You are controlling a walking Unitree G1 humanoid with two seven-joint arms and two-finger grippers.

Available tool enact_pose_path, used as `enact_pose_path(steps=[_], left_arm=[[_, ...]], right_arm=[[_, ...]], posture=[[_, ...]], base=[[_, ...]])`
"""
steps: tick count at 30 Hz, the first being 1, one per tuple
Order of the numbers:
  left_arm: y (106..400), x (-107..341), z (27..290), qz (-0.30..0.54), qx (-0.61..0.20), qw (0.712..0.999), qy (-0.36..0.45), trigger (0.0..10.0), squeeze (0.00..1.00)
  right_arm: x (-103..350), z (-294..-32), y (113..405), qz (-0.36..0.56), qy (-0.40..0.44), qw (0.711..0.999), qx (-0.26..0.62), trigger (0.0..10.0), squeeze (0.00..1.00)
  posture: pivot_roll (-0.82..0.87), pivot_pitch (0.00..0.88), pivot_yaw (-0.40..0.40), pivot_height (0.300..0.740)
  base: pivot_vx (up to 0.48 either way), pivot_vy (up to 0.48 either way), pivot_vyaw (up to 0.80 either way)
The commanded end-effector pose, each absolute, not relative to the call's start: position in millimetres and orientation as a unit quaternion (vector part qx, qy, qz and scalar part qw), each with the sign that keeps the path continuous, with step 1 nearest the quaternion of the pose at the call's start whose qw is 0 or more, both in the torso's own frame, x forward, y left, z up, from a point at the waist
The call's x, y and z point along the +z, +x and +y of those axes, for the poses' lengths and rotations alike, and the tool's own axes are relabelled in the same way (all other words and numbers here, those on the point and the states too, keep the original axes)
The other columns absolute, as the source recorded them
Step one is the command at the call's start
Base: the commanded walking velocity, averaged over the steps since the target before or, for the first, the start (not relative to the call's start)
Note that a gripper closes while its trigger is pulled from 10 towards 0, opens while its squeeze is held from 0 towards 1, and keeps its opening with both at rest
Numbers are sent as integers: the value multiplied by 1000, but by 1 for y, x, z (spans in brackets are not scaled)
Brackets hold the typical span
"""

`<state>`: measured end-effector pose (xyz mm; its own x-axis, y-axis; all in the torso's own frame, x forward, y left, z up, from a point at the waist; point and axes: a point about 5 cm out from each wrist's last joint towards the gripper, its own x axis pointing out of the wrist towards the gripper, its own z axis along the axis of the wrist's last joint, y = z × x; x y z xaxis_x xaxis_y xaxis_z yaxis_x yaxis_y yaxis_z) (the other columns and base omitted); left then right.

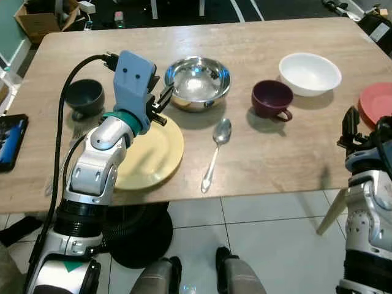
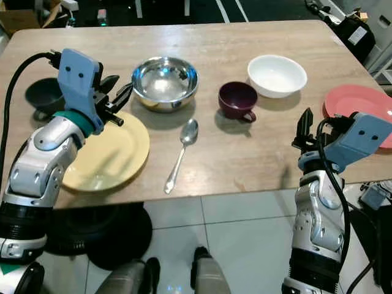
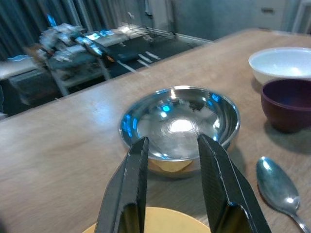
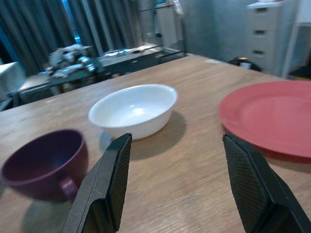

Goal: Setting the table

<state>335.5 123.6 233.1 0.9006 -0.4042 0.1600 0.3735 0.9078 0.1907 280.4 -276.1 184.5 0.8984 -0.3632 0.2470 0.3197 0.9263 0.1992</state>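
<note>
Overall, setting looks under way: the table [image 1: 275, 165] carries a laid place and other ware. Yellow plate [image 2: 113, 153] lies at the near edge, red plate [image 2: 358, 104] at the right edge. Steel bowl [image 1: 197, 82], white bowl [image 1: 310, 73], dark cup [image 1: 84, 97] and purple cup [image 1: 272, 98] sit mid-table; spoon [image 1: 215, 153] lies beside the yellow plate. Left gripper [image 2: 116, 98], partly open and empty, hovers between yellow plate and steel bowl. Right gripper [image 4: 180, 189], wide open and empty, waits off the near right corner.

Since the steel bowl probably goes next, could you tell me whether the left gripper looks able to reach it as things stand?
Probably yes. The left gripper hovers open over the yellow plate, pointed at the steel bowl, with nothing between them; the spoon lies off to the side.
</note>
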Motion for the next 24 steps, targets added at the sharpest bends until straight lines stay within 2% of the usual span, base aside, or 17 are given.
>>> enact_pose_path(steps=[1,24], left_arm=[[336,228,124,-91,-197,973,79,10000,0],[338,229,121,-94,-201,972,77,10000,0]], right_arm=[[181,-276,280,-136,79,971,-179,10000,0],[182,-279,280,-135,73,971,-185,10000,0]], posture=[[0,48,75,740],[-3,51,81,740]], base=[[-386,0,0],[-380,0,0]])
